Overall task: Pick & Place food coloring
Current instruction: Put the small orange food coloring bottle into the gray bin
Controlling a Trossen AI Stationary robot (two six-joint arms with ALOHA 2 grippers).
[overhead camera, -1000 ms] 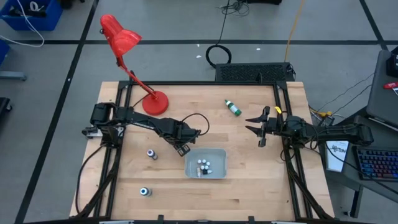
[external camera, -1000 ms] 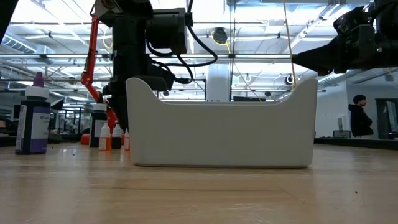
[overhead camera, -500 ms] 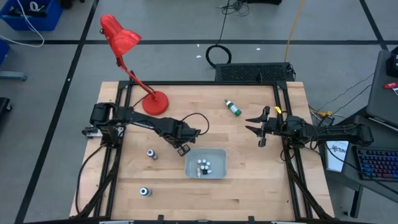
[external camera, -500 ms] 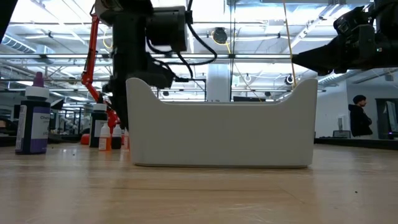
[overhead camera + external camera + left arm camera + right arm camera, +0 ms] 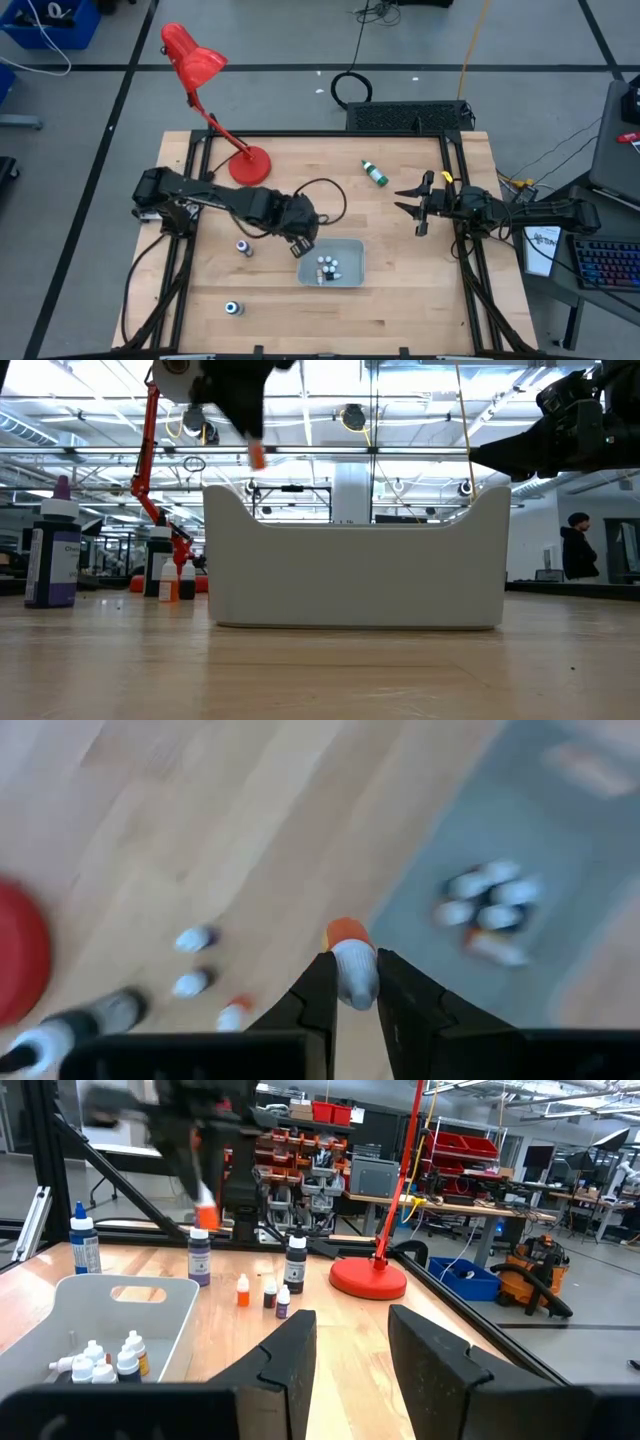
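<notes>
I see a table (image 5: 400,300) of pale wood, its grain fine and its finish smooth with a slight sheen. The tray (image 5: 352,262) looks like matt plastic, smooth-walled. My left gripper (image 5: 352,988) has dark matt plastic-looking fingers (image 5: 316,995) pinching a vial (image 5: 352,965) with a smooth orange body and a white cap. The lamp (image 5: 205,72) is glossy red, metal by its look. The right gripper (image 5: 348,1342) shows the same dull dark fingers, faintly textured.
</notes>
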